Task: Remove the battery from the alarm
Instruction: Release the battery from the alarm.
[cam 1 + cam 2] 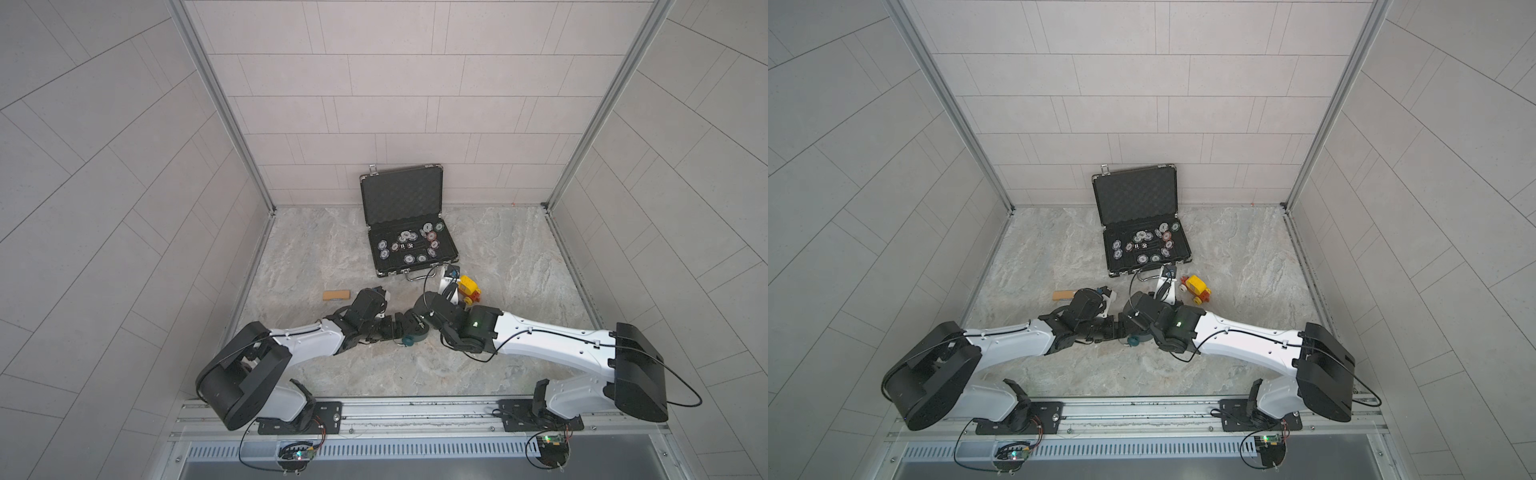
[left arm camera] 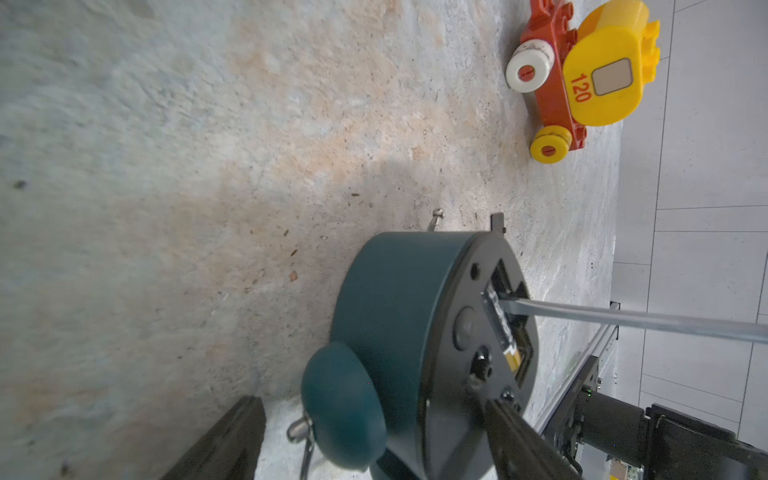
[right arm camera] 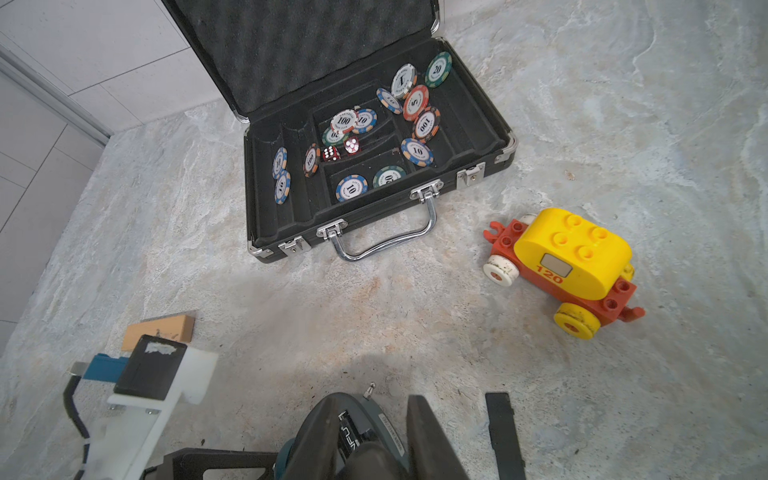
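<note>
Left claw (image 2: 374, 405) stands spread around the alarm (image 2: 395, 316), which lies back-up on the robot's side of the case (image 3: 374, 218). One finger (image 2: 523, 440) presses the alarm's back; table shows between the other finger and the bell, so this looks like bracing, not a clamp. Right claw (image 1: 424, 321) seems clenched on the screwdriver (image 2: 623, 321), its blade wedged against the battery (image 2: 503, 328), which sits in the open back bay. With the alarm only pinned, a hard pry could tip or slide it. The blade might skate off, or the battery pop free and roll.
</note>
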